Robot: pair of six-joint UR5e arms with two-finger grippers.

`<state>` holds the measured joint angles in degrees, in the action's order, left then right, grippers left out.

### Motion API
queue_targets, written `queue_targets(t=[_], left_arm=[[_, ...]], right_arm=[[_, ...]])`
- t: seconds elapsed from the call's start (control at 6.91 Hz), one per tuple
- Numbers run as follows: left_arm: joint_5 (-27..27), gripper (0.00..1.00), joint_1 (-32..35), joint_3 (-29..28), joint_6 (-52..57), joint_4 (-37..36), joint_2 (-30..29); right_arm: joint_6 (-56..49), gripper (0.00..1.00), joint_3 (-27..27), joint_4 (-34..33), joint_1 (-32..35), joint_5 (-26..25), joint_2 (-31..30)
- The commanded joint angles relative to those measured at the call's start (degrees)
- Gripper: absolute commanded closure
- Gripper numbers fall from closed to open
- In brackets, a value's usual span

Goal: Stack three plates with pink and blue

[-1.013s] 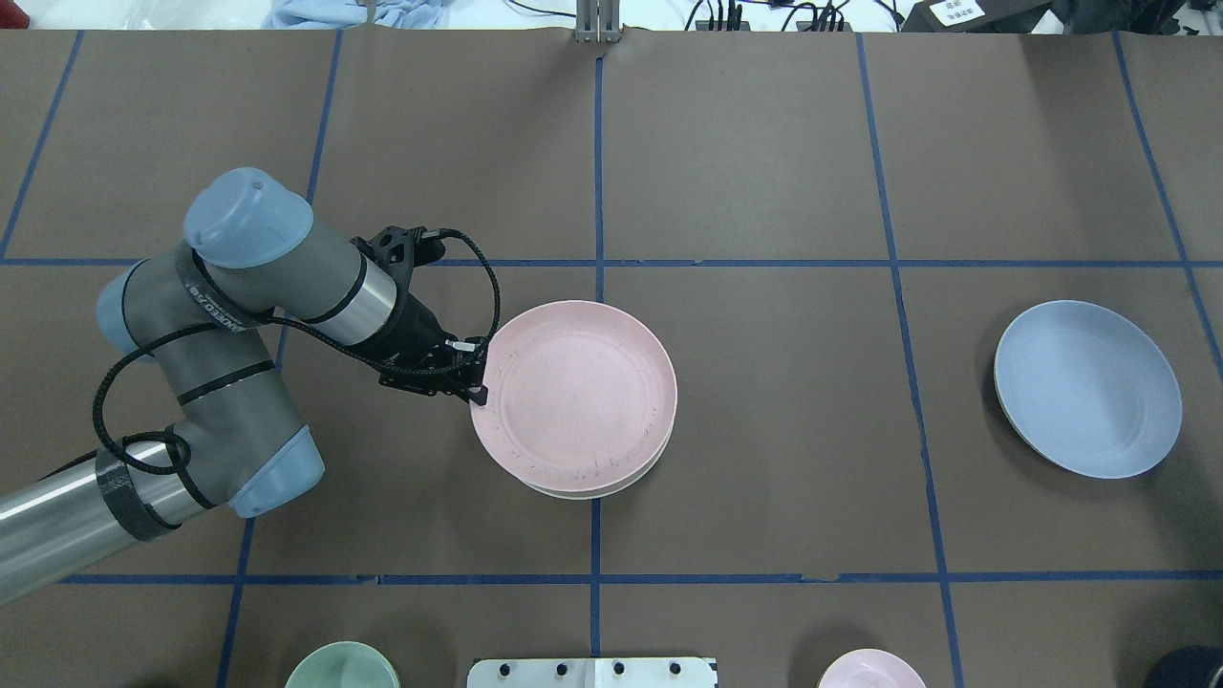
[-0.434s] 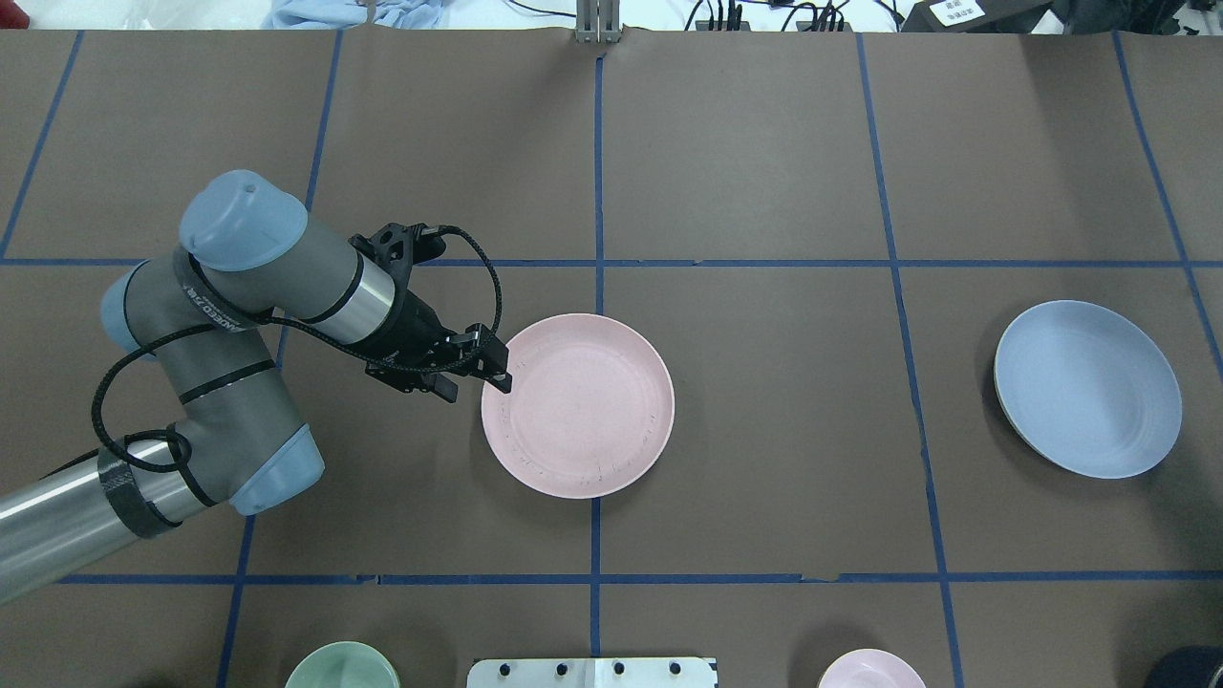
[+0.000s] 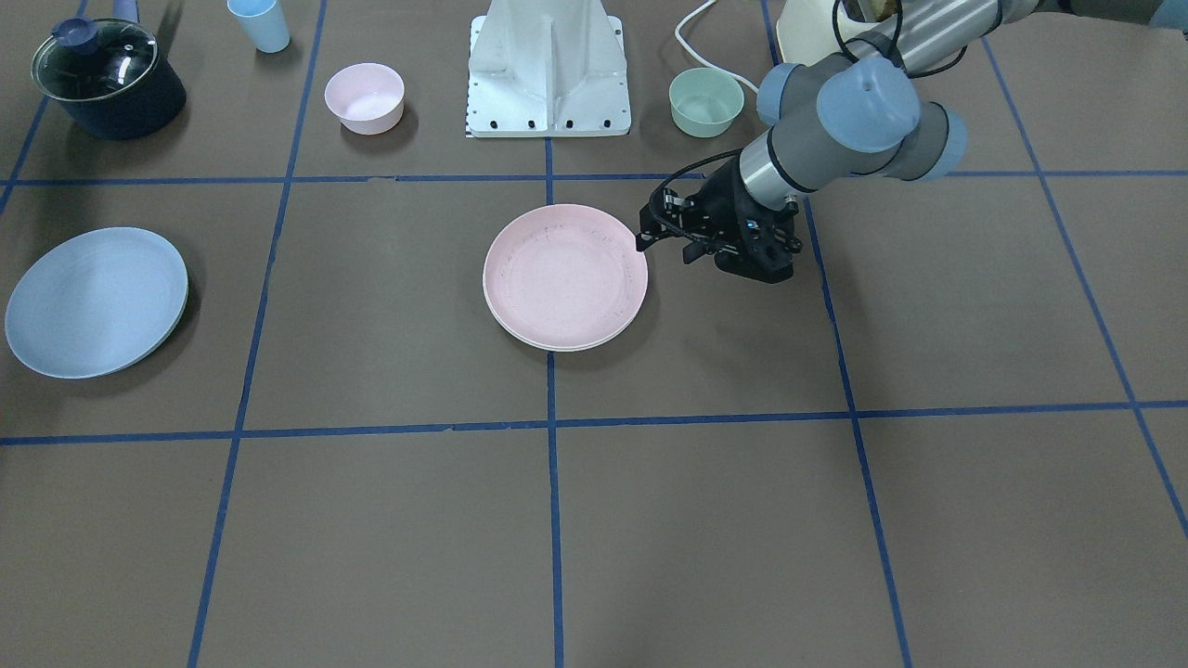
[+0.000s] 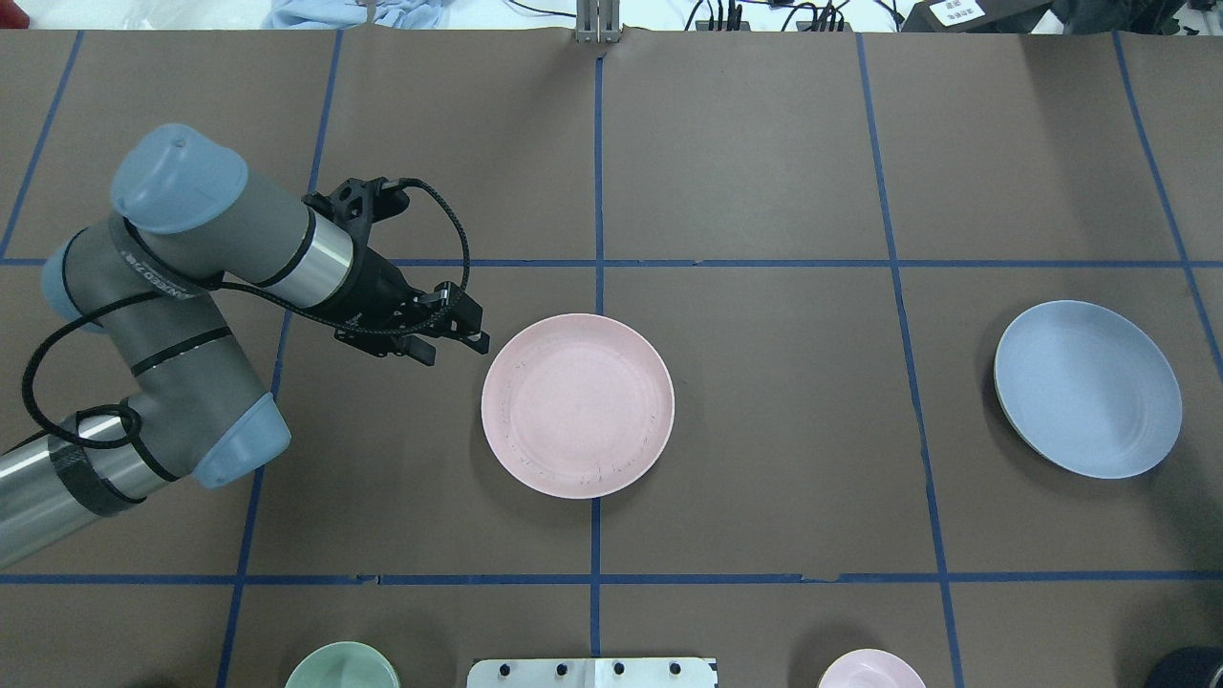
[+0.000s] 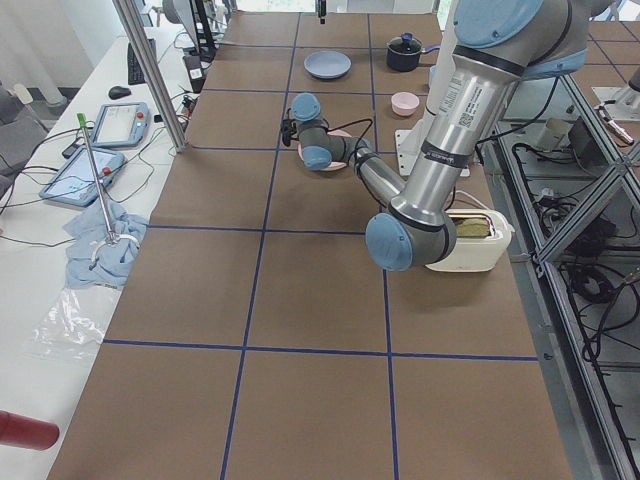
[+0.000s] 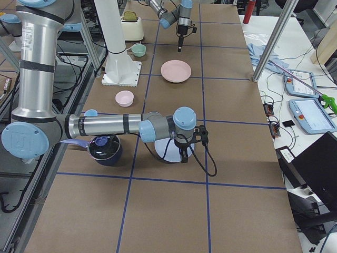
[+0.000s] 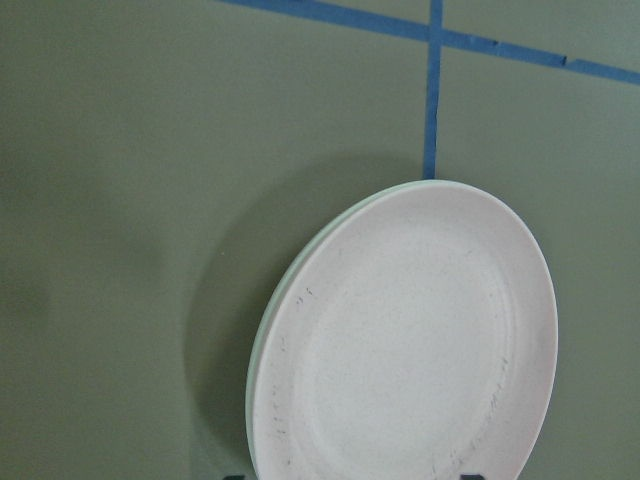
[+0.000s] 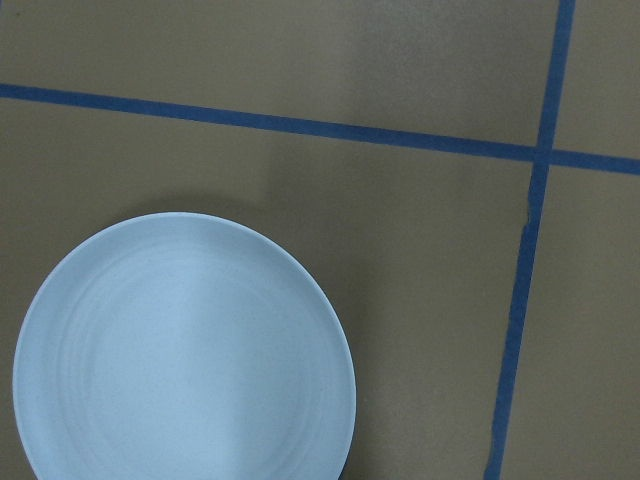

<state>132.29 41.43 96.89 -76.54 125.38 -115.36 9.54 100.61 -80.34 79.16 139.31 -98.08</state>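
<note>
So the pink plate sits flat in the middle of the counter, right on top of the cream plate. They're lined up so well that only a thin pale sliver of the bottom one peeks out under its rim. The left pincer hangs just beside that stack, off the rim on the robot's left. Its two fingers are spread apart with nothing between them, and it isn't touching the plate. The left wrist camera looks straight at the pair, with the finger ends barely showing at the bottom edge, wide apart. The blue plate lies flat on its own, well away on the robot's right side, inside one of the squares marked by blue tape. From the right end of the counter the right pincer hangs over that blue plate, pointing down, but honestly I can't tell whether its fingers are apart or together. Its own wrist camera only shows plate and tape. Back by the robot's base there's a small pink bowl, a green bowl, a blue cup and a dark pot with a glass lid.
</note>
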Motion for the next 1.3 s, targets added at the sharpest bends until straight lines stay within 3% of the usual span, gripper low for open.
queue_targets(t=[0.0, 0.14, 0.43, 0.58, 1.16], left_arm=[[0.07, 0.25, 2.07, 0.32, 0.16, -0.13, 0.84], [0.07, 0.25, 2.08, 0.32, 0.16, -0.13, 0.84], [0.07, 0.25, 2.17, 0.23, 0.16, -0.13, 0.84], [0.07, 0.25, 2.17, 0.32, 0.07, -0.13, 0.92], [-0.02, 0.25, 2.17, 0.15, 0.07, -0.13, 1.01]], right_arm=[[2.67, 0.01, -2.51, 4.98, -2.77, -0.09, -0.10], [7.20, 0.01, -4.61, 9.46, -3.83, -0.18, -0.01], [17.14, 0.01, -11.89, 25.42, -6.38, -0.36, 0.08], [23.71, 0.01, -12.45, 29.41, -8.30, -0.44, 0.17], [24.47, 0.06, -16.94, 33.49, -10.78, -0.44, 0.34]])
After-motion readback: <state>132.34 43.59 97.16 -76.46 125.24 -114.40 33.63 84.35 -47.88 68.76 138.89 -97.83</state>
